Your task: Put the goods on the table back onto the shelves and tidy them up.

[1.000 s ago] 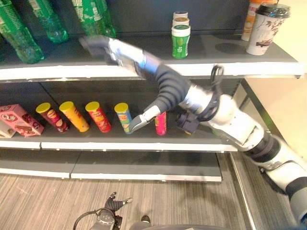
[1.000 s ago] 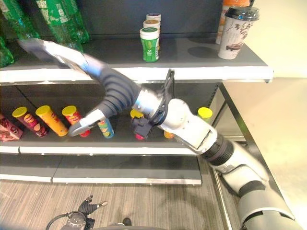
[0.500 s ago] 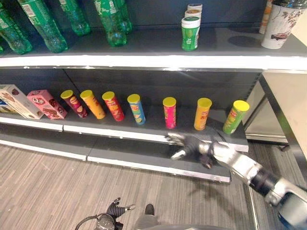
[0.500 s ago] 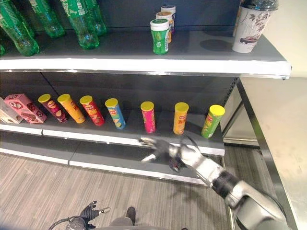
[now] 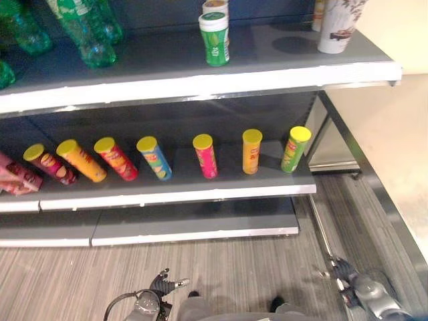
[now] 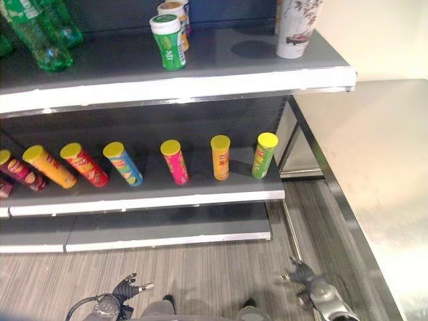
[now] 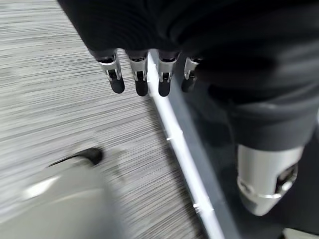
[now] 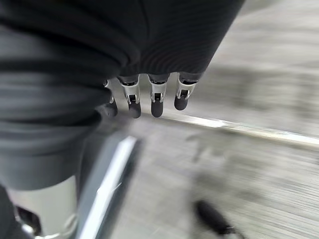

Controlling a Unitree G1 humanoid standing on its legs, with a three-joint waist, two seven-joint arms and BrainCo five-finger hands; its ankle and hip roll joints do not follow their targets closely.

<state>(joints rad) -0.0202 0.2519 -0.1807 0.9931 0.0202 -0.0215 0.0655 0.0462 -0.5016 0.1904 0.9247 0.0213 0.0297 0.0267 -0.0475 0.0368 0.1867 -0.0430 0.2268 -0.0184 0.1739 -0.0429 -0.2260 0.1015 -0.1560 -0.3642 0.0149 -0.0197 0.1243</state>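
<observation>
My left hand hangs low over the floor, fingers relaxed, holding nothing. On the middle shelf stand the crisp tubes in a row, with green bottles and a green pot above. My right hand, a second ago reaching across the top shelf, has dropped beside the table (bare steel, as far as I see), open and empty. I judge a placement finished.
</observation>
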